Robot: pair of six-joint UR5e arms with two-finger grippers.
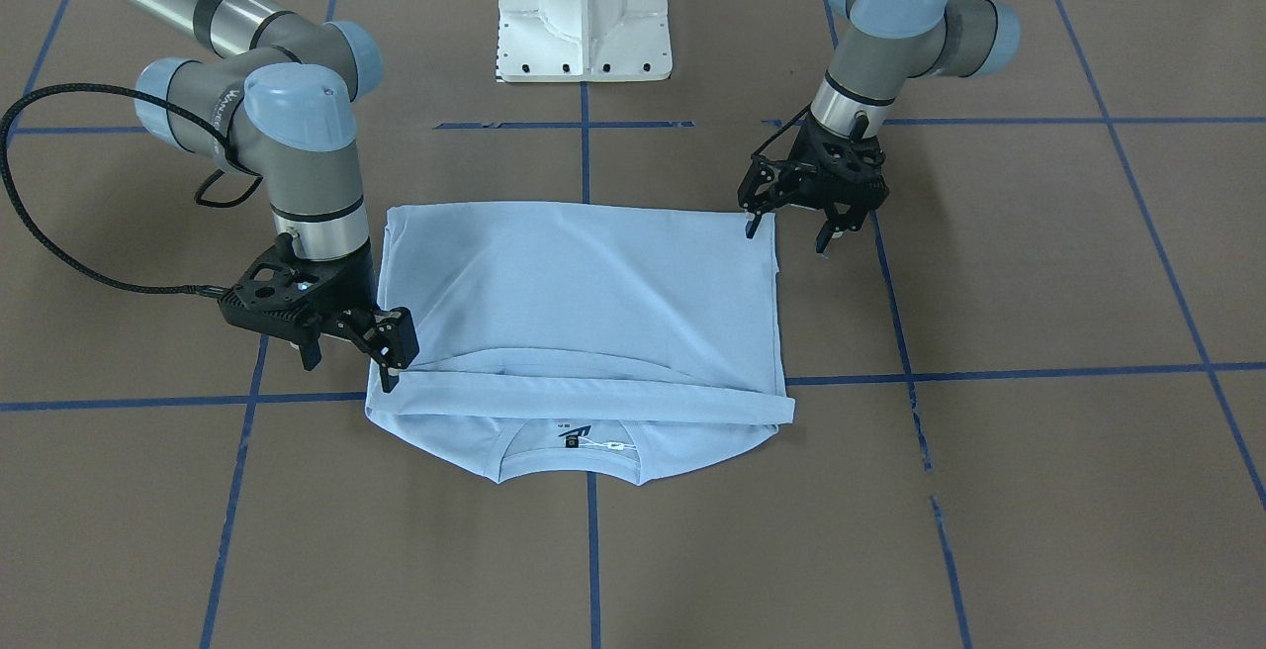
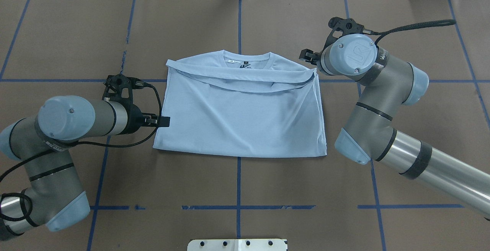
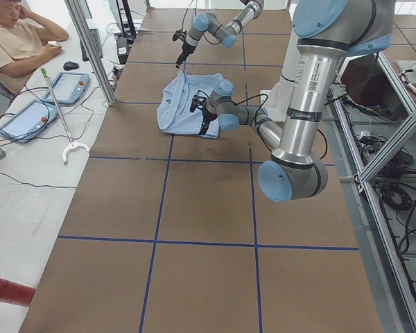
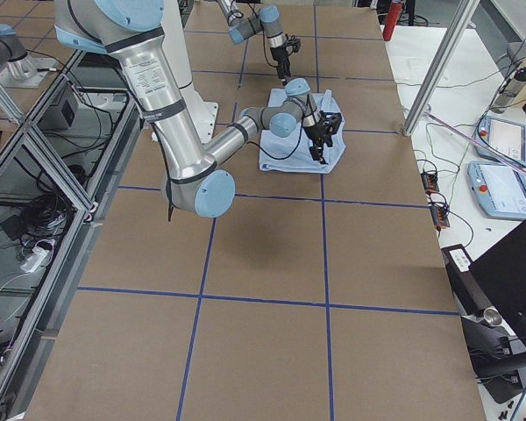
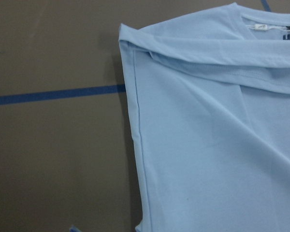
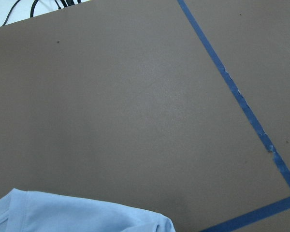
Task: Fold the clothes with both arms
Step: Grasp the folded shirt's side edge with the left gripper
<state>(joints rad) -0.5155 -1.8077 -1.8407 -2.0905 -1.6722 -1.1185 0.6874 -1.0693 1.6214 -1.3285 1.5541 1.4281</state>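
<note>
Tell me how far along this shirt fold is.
Done: the T-shirt is folded crosswise, its hem lying just short of the collar. In hand: nothing; the left gripper and right gripper stand open at its side edges. Left: probably a further fold to make it compact.

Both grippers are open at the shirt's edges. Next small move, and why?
Probably lower and shut the left gripper on the T-shirt at its folded corner: its jaws stand open astride that edge, gripping nothing. The right gripper is open at the opposite corner.
</note>
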